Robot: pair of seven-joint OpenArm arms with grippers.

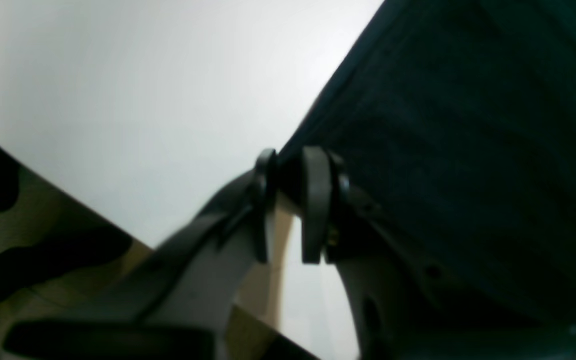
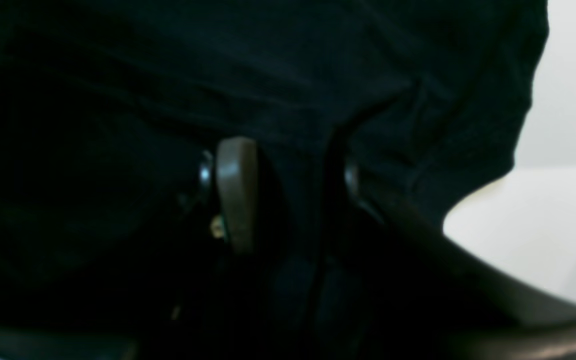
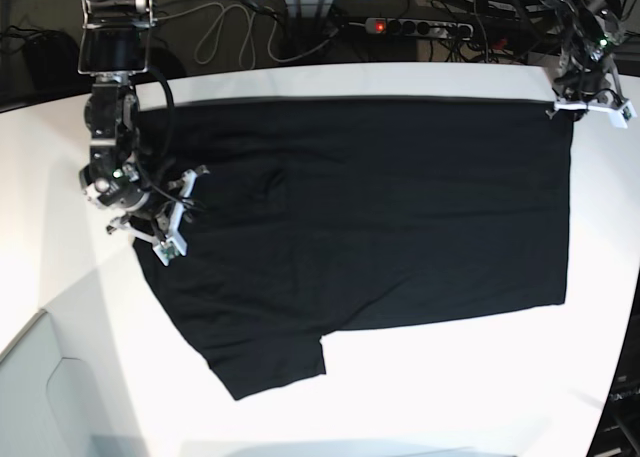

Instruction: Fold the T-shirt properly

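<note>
The left pincer (image 1: pixel 288 170) is held above the edge of the T-shirt (image 3: pixel 380 227): in its wrist view the two pads stand close together with nothing pinched between them. In the base view this pincer sits at the far right corner of the shirt, close to the far right edge of the desk (image 3: pixel 450 407).

The right pincer (image 2: pixel 288 190) has its pads above the black cloth, with a clear gap between them. It has no hold on the cloth; the pads are only partly closed. In the base view it sits on the shirt's left side, near the left edge of the desk, where the cloth is a little bunched by a sleeve.

The shirt lies spread nearly flat over the middle of the white desk, plain black side up, no print showing. Its long far edge runs just beside the far edge of the desk, the right edge hangs straight, and a sleeve sticks out toward the near left corner. A few small wrinkles show left of centre.

I judge the task to be partly done. The shirt looks laid out and smoothed, and one fold is visible: the far side is laid over toward the middle. The rest of the folding is left to do.
</note>
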